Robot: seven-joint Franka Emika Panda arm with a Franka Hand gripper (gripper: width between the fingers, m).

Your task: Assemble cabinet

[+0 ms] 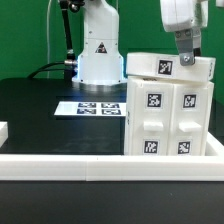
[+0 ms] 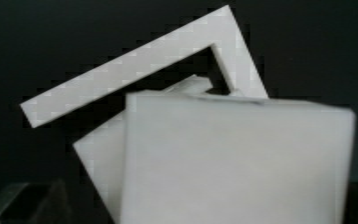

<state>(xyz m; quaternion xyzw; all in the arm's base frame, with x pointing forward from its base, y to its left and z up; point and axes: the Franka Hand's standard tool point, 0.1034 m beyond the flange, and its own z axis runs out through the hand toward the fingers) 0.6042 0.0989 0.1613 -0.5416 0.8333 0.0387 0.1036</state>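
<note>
The white cabinet body [image 1: 168, 115] is seen standing upright on the black table [image 1: 40, 110], at the exterior view's right, just behind the low white rail [image 1: 90, 165] that borders the table's near edge. Four square black-and-white tags are shown on its front face, arranged two above two. A white top panel [image 1: 168, 67] lies tilted across the top of the cabinet body, with one tag visible on its face and another near its far end.

The gripper [image 1: 187, 58] is positioned directly above the top panel, its grey fingers reaching down to the panel's upper edge. The fingers appear spread apart; whether they touch the panel cannot be told, and no grip is evident.

In the wrist view, the top panel [image 2: 229, 160] fills the lower part as a plain white block, and an angled white panel [image 2: 149, 65] is seen beyond it against the dark table.

To the exterior view's left of the cabinet body, the marker board [image 1: 97, 106] lies flat on the table. Behind the marker board stands the white robot base [image 1: 98, 50], marked with a triangle sticker.
</note>
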